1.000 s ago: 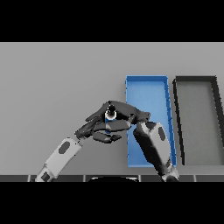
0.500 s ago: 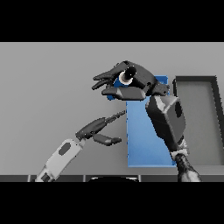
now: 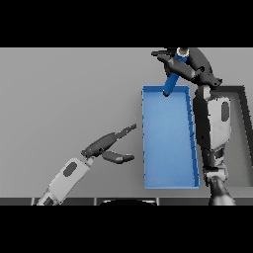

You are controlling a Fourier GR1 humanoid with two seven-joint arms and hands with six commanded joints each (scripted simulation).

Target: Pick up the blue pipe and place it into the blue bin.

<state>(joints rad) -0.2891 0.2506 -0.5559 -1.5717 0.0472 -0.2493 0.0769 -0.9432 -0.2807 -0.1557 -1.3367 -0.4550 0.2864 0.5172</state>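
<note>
Starting at your left, the left hand (image 3: pixel 109 147) hangs low over the grey worktop (image 3: pixel 69 94), fingers straight and spread with the thumb apart below them, holding nothing. It sits just beside the blue bin's near-left wall, and you can leave it idle there.

Next comes the blue bin (image 3: pixel 168 143), a long open tray with nothing visible inside. Its far end is where the action is.

Over that far end, your right hand (image 3: pixel 190 66) has its fingers curled round the blue pipe (image 3: pixel 173 79). The pipe hangs tilted, pale open end up by the fingers, lower tip reaching down to about the bin's far rim. Whether the tip is inside that rim or just over it, you cannot tell from this view.

To the far right stands a dark bin (image 3: pixel 237 138), touching or nearly touching the blue one.

The risk, as I judge it, is releasing now: with the tip so near the far rim, the pipe could strike the wall, tip outward and roll onto the worktop. Its tilt may also make it bounce end-first. Bring it nearer, towards the bin's middle, and lower it before you let go.
</note>
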